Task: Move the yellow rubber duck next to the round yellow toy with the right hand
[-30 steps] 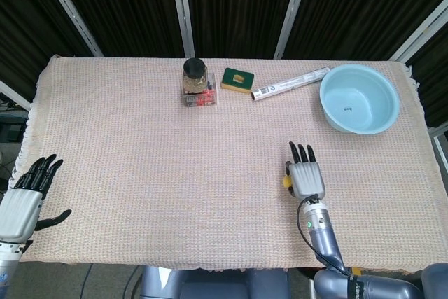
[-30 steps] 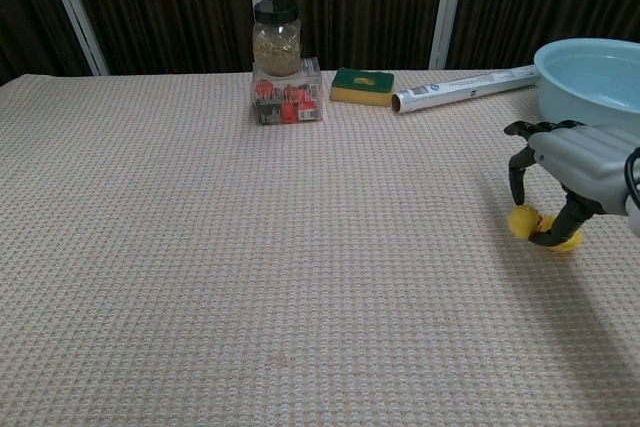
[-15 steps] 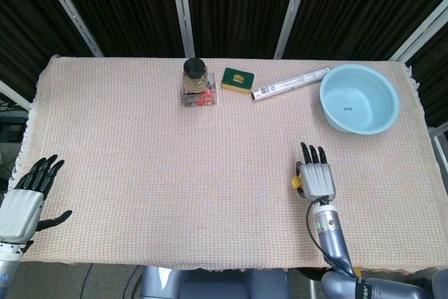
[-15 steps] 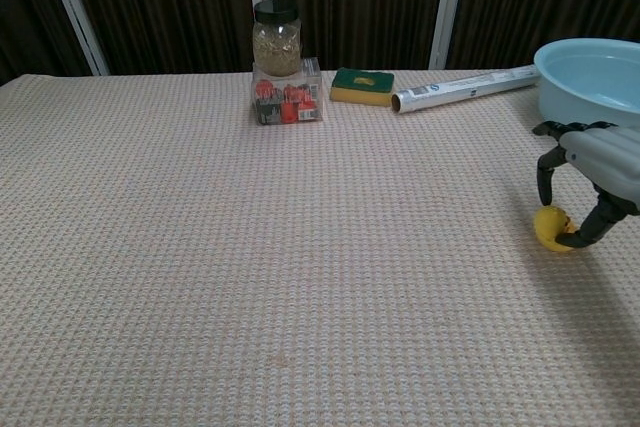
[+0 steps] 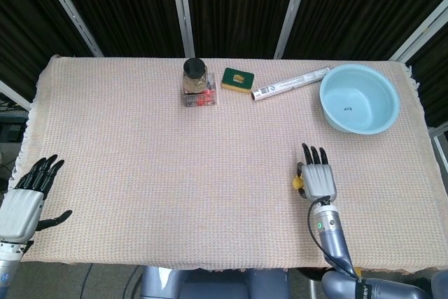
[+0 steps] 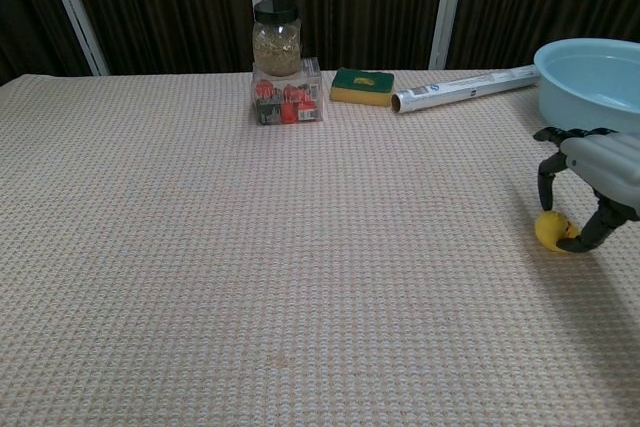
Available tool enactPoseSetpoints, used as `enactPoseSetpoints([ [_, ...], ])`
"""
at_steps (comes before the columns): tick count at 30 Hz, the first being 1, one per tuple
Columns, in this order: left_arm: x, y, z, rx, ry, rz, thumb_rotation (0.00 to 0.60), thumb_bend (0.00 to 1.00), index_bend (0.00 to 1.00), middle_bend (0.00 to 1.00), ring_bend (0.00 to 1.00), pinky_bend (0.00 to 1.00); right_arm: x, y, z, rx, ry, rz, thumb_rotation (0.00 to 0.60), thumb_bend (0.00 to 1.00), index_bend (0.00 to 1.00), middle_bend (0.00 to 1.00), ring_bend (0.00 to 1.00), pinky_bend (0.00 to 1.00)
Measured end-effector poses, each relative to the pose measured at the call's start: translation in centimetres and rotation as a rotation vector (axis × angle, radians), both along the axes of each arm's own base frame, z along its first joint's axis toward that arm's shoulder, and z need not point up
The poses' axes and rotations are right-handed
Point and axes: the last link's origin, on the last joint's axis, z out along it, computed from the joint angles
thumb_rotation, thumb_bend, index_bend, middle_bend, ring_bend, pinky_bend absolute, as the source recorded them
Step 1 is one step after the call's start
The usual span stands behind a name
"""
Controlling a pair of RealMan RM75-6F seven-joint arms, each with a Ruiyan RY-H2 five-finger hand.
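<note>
A small yellow toy, which I take for the rubber duck [image 6: 552, 231] [image 5: 297, 183], sits on the woven cloth at the right front of the table. My right hand [image 6: 600, 172] [image 5: 317, 178] arches over it, palm down. One finger comes down at the toy's far side and the thumb hooks against its near right side, so the hand pinches it. I cannot make out a second round yellow toy; anything under the palm is hidden. My left hand [image 5: 24, 197] hovers open above the table's left front edge, holding nothing.
A light blue bowl [image 5: 359, 98] [image 6: 590, 77] stands behind the right hand. Along the back edge are a foil roll [image 5: 290, 83], a green sponge [image 5: 238, 79] and a jar on a clear box [image 5: 197, 82]. The table's right edge is close.
Over the last second the right hand slid right and slightly toward me, and the yellow toy went with it. Two yellow blobs showed earlier; now one does. The left hand stayed still.
</note>
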Motion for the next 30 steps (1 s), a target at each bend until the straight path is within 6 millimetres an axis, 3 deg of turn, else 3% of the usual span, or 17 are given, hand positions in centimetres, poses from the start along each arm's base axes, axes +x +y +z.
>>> enactPoseSetpoints([
  [30,0.01,-0.03,0.05,-0.002,-0.003,-0.004,0.600,0.00,0.00,0.00,0.00,0.22,-0.11,-0.64,-0.26,-0.002,0.007,-0.001,0.600,0.16,0.51,0.00,0.00,0.00],
])
